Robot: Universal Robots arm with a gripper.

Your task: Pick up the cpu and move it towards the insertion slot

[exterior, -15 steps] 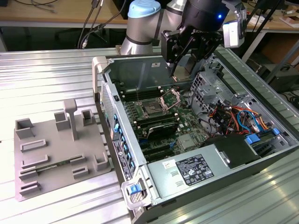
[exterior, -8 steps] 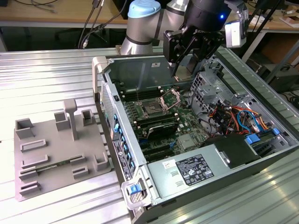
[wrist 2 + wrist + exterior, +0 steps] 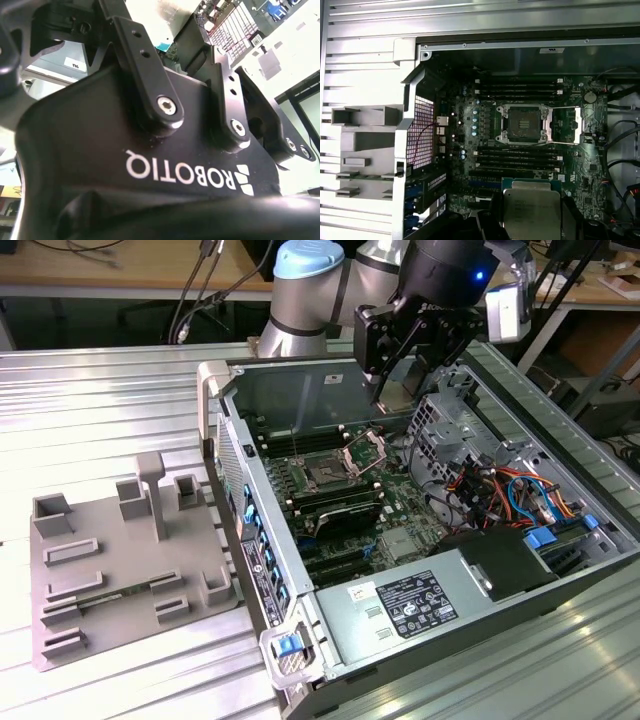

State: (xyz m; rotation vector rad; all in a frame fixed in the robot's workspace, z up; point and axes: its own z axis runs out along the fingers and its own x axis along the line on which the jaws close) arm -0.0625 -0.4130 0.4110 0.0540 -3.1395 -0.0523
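My pincer (image 3: 532,220) grips the cpu (image 3: 532,210) flat above the open case, short of the insertion slot (image 3: 523,123), its bracket raised to receive.

Chip held above the board, socket open below

The cpu (image 3: 532,210) is a flat square chip with a pale silvery metal top, face up and level over the green board's edge. The insertion slot (image 3: 524,123) is a dark square socket ringed by shiny steel near the middle of the board (image 3: 330,472), its hinged bracket swung open beside it, well apart from the chip.
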